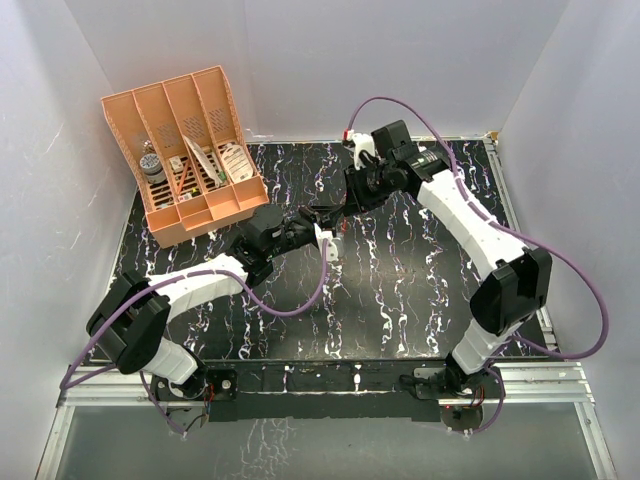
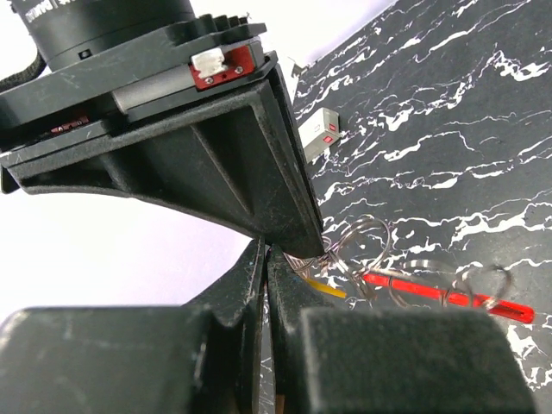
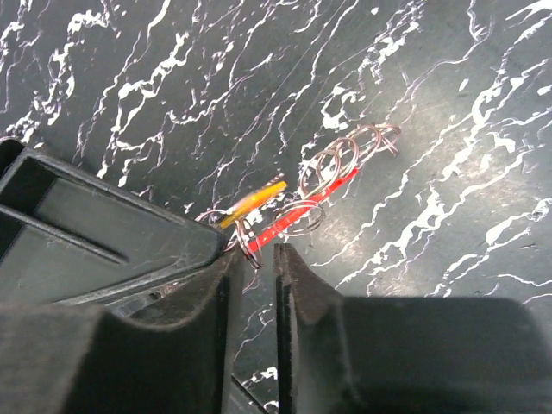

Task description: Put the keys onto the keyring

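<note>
At mid-table, the left gripper (image 2: 269, 252) is seen clenched on the yellow-headed end of the keys (image 2: 373, 235), whose wire loops are strung along the red keyring (image 2: 448, 298) over the black marbled table (image 2: 483, 129). The right gripper (image 3: 255, 269) is parted narrowly beside them. Farther off, a small white box (image 2: 318, 134) bears a red label too small to be read.

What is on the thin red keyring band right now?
Thin silvery wire rings loop around the thin red curved band; a small yellow piece lies at one end. Past that, the left gripper covers the rest.
</note>
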`<act>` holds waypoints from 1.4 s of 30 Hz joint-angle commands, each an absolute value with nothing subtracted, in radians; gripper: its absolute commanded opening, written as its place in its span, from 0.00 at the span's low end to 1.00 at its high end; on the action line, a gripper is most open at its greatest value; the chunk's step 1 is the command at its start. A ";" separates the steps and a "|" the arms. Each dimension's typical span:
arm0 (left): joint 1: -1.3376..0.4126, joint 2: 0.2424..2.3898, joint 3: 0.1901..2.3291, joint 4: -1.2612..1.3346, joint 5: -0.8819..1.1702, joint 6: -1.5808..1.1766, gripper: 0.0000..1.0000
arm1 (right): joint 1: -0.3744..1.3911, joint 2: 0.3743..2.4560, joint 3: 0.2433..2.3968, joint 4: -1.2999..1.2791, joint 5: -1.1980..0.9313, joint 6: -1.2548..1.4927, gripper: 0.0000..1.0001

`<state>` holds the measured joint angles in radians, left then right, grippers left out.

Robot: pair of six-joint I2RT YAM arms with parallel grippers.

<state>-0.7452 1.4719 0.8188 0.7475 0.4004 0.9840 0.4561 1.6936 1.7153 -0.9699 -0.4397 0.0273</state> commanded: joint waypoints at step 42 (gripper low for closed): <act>-0.757 1.400 0.847 0.948 0.444 0.822 0.00 | 0.466 1.040 0.610 0.645 -0.302 -0.004 0.29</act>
<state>-0.7547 1.4662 0.8249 0.8894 0.4011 0.8295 0.4709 1.0096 0.6106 0.5007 -0.2646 0.0376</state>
